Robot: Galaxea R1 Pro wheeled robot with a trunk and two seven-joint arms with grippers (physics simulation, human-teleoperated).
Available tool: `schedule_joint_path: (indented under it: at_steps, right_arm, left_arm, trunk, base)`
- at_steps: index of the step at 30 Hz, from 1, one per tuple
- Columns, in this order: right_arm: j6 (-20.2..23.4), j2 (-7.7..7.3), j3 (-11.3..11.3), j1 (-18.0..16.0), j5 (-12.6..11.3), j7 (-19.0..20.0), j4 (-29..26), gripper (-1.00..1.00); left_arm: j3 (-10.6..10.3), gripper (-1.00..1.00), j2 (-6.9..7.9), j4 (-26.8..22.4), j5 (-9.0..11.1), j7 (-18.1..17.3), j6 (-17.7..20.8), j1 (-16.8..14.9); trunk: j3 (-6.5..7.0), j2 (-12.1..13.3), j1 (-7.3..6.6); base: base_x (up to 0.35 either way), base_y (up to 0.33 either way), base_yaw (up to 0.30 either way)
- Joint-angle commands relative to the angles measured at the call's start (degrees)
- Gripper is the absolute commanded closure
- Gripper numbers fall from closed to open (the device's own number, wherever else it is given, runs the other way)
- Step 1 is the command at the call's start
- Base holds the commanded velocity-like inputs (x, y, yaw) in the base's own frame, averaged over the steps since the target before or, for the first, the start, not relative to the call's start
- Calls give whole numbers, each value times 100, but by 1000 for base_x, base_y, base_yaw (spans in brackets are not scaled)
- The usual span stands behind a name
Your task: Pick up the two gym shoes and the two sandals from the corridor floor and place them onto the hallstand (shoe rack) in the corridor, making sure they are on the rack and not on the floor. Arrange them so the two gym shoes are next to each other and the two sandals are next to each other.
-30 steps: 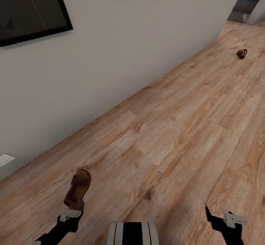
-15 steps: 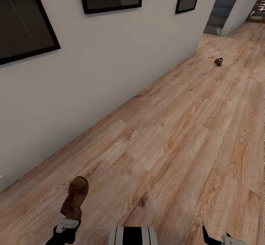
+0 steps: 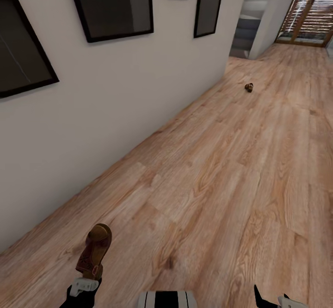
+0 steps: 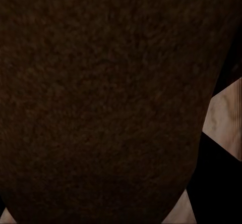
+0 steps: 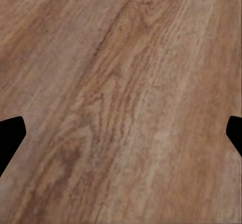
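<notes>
Held sandal [image 3: 95, 251]: brown leather, tan footbed, wide strap; clamped at its near end in the left gripper [image 3: 85, 284], standing up and away from it above the corridor floor [image 3: 222, 183]. In the left wrist view the sandal [image 4: 101, 103] is a dark, grainy brown mass pressed close to the camera.

Second sandal [image 3: 249, 87]: small and brown, lying on the floor far down the corridor, well apart from both grippers, near the wall's end.

Right gripper [image 5: 121, 133]: fingers spread wide, nothing between them, above bare planks.

Floor: light brown wood-grain planking.

Wall [image 3: 115, 95]: plain pale surface bearing dark black-framed pictures [image 3: 113, 5].
</notes>
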Motion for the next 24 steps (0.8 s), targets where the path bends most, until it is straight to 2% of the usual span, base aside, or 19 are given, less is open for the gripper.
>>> schedule_joint_path:
  at_steps: [1, 10, 12, 15, 24]
  right_arm:
    - [-23, 4, -49, -8, 54, 35, 4, -100]
    - [-22, 4, -51, -8, 49, 35, 1, -100]
    - [-22, 4, -51, -8, 46, 37, 0, -100]
    - [-22, 4, -51, -8, 46, 42, -4, -100]
    - [-22, 4, -44, -8, 45, 52, -8, -100]
  left_arm:
    - [39, 100, -5, -1, -55, -31, -33, -3]
    - [49, 100, 2, -1, -49, -31, -37, 5]
    - [143, 100, 8, -1, 92, -31, -41, 5]
    - [177, 100, 10, -1, 159, -32, -44, 5]
    - [178, 100, -4, -1, 174, -39, -46, 5]
  trunk:
    - [25, 0, -3]
    - [266, 12, -27]
    - [317, 15, -32]
    - [393, 19, -39]
    - [617, 69, -82]
  base:
    - [0, 0, -250]
    - [0, 0, -268]
    - [0, 0, -285]
    - [0, 0, -287]
    - [0, 0, -287]
